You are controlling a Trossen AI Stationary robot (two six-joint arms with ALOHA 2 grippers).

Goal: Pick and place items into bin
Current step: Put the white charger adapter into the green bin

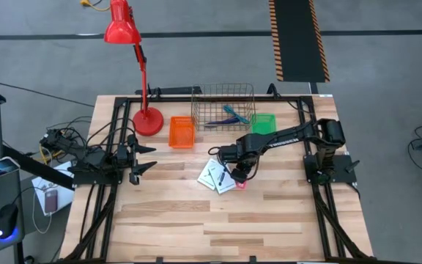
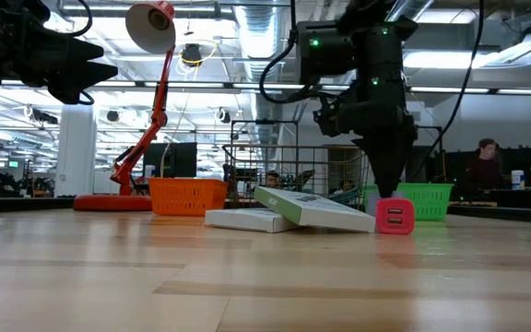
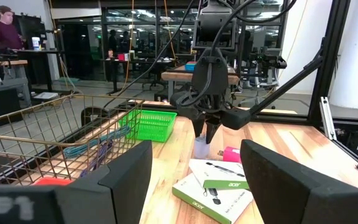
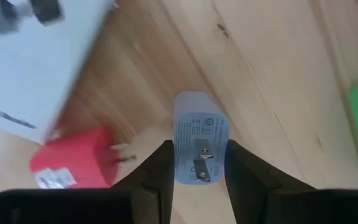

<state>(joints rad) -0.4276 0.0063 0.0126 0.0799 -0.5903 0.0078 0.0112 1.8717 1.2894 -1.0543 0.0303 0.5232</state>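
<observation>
My right gripper (image 1: 240,173) points down over the middle of the table, shut on a small white charger block (image 4: 199,143). A small red block (image 1: 239,185) lies on the wood just beside it, also seen in the right wrist view (image 4: 73,165). Two flat white packets (image 1: 215,176) lie to its left, one leaning on the other (image 2: 310,208). The wire bin (image 1: 223,108) at the far side holds a dark blue pen (image 1: 217,124) and a teal-handled tool (image 1: 234,115). My left gripper (image 1: 146,158) is open and empty at the table's left. My right gripper pinches the white charger block by its two opposite sides (image 4: 178,149) between its two fingers. The fingers come from above, pointing down. The block stands upright with its labelled end up; whether its lower end rests on the table, I cannot tell.
A small orange basket (image 1: 182,132) and a small green basket (image 1: 264,122) stand left and right of the wire bin. A red desk lamp (image 1: 146,117) stands at the far left. Bare wood lies toward the near edge. A person shows beyond the table (image 2: 483,166).
</observation>
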